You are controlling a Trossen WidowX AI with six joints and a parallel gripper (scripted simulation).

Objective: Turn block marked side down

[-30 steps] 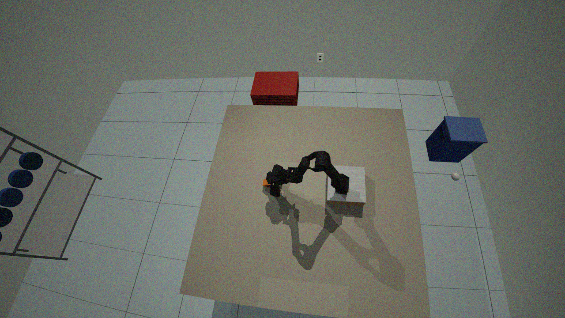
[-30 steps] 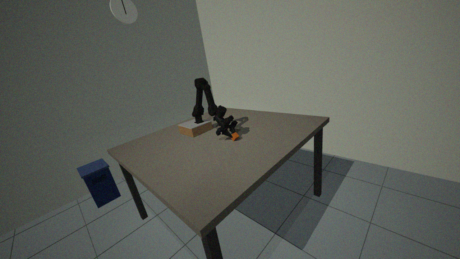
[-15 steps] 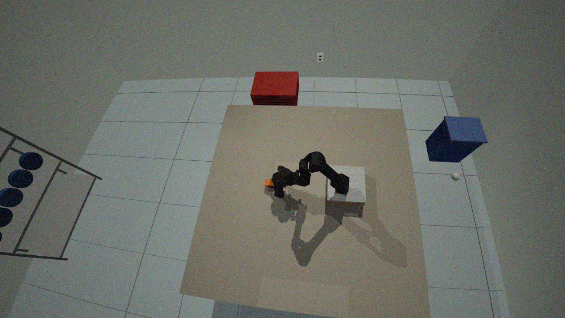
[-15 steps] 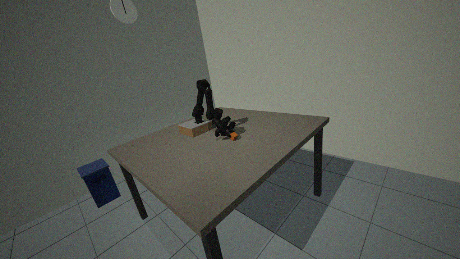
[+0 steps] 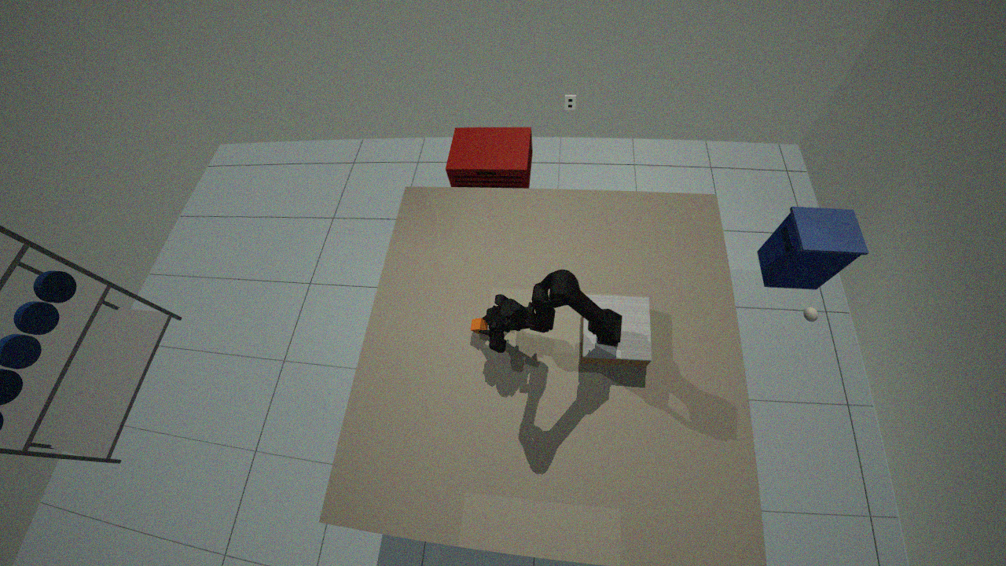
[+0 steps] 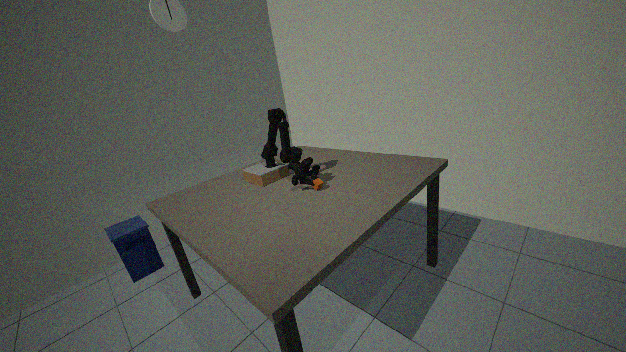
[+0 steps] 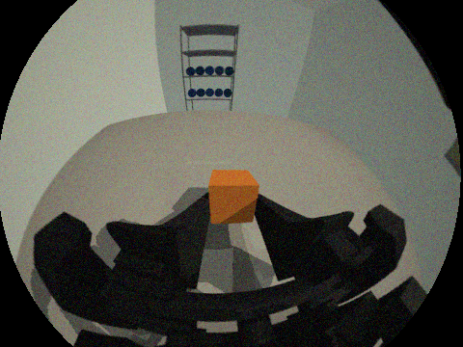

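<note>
One block [image 7: 233, 197] in one gripper [image 7: 233, 215]

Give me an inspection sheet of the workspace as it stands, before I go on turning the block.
Surface: tan table, bearing the arm's box-shaped base mount.
Job's things: orange block, clamped at the fingertips, low by the table; whether it touches cannot be told. No marked side shows.
Clutter: nothing seen on the table besides the mount.
Grippers: claw shut on the block, reaching nearly level.
Cables: nothing seen.
Surroundings: red box, blue box, small white ball on the tiled floor; shelf of blue items; wall clock.
</note>
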